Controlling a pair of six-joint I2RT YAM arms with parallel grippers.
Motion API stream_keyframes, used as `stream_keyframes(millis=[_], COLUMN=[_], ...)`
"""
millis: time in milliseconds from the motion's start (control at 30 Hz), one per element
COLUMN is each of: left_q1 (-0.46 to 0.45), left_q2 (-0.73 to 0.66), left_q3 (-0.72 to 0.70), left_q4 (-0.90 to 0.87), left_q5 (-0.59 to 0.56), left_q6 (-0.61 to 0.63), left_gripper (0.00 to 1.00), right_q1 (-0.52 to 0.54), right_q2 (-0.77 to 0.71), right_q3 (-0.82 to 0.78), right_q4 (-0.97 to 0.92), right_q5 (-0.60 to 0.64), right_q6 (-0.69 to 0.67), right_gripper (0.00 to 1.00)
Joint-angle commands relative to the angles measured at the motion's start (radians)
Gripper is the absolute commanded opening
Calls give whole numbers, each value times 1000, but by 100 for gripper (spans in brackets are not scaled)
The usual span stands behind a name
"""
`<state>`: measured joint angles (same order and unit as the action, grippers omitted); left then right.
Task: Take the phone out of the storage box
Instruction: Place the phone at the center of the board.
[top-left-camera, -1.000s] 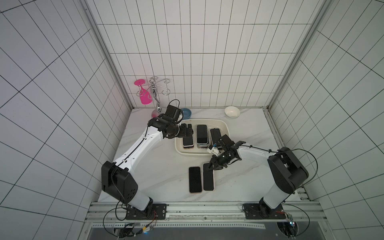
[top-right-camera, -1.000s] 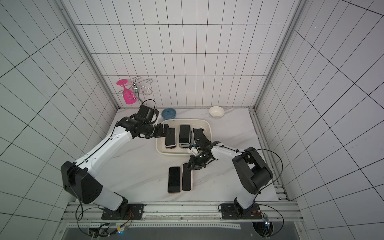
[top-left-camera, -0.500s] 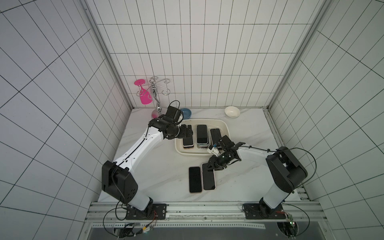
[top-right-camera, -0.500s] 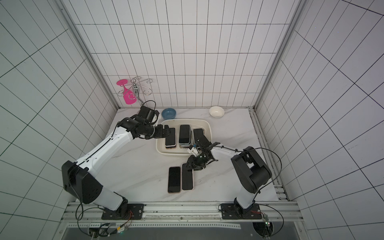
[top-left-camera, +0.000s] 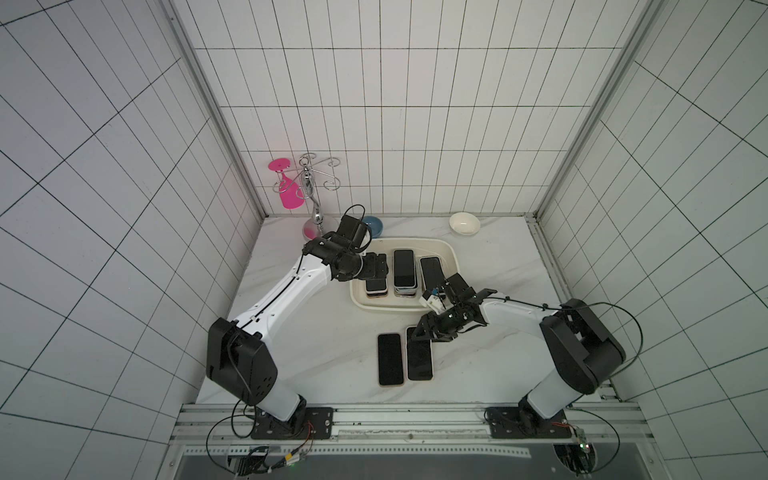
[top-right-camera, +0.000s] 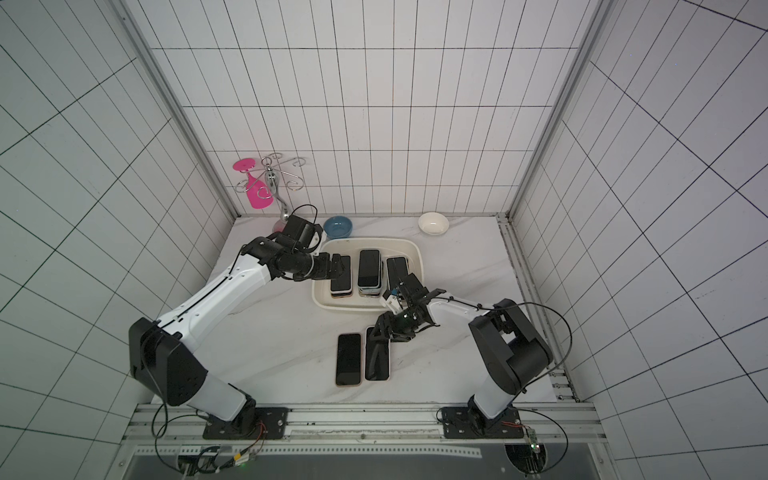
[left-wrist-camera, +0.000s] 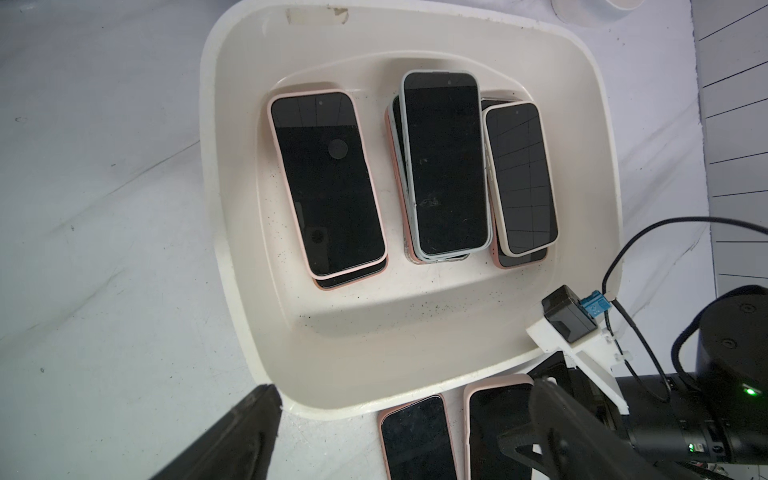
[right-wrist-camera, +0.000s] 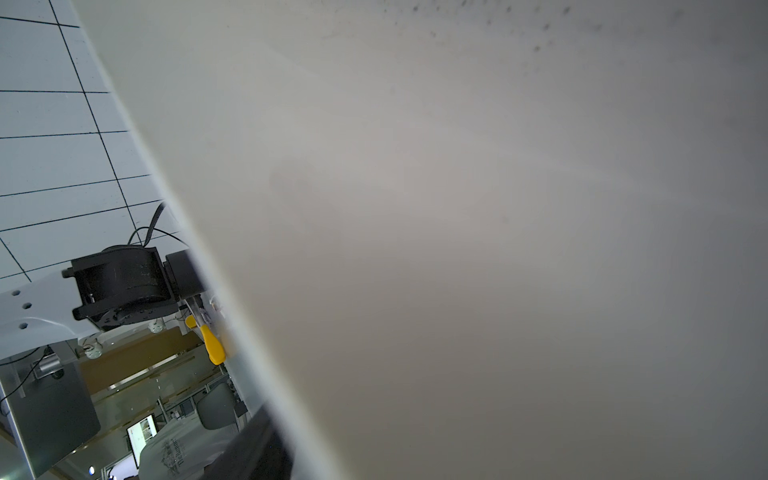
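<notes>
left jaws, wide apart and empty, hang over the pink-cased phone (left-wrist-camera: 328, 183) in the storage box (left-wrist-camera: 415, 332), its long axis roughly square to their gap; right jaws are open, how far i cannot tell.

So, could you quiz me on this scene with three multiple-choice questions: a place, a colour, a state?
1. Where do the two loose phones lie? A on the table, outside the storage box; B stacked in a bowl; C held up by an arm.
2. What colour is the glass hanging on the rack? A green; B pink; C blue.
3. How is the left gripper? A shut on a phone; B shut on a bowl; C open, empty.
Answers: 1 A, both lie flat on the table before the storage box; 2 B, bright pink in both top views; 3 C, its fingers stand apart with nothing between them.
</notes>
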<state>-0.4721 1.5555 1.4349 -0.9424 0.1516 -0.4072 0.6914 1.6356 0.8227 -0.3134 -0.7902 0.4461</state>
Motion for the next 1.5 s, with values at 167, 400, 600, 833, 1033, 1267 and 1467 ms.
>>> stream_keyframes(millis=[167, 400, 600, 833, 1033, 1267, 1467], left_q1=[-21, -32, -33, -35, -35, -34, -33], left_q2=[7, -10, -8, -11, -19, -10, 32], left_q3=[-30, -38, -52, -67, -76, -75, -55], left_q4=[23, 27, 42, 63, 72, 74, 70], left_q5=[-41, -59, -57, -62, -75, -80, -102], left_q6=[-16, -21, -31, -27, -25, -17, 2], left_gripper=[98, 98, 98, 98, 98, 98, 98], right_q1=[5, -35, -72, -88, -71, -16, 31], right_q2=[-112, -252, -262, -247, -117, -9, -2], right_q3=[-31, -19, -46, -131, -74, -17, 4], right_q4=[-164, -320, -334, -275, -198, -150, -125], right_q5=[38, 171, 198, 191, 165, 131, 133], right_q6=[3, -19, -29, 26, 49, 42, 64], right_gripper=[73, 76, 75, 60, 42, 39, 38])
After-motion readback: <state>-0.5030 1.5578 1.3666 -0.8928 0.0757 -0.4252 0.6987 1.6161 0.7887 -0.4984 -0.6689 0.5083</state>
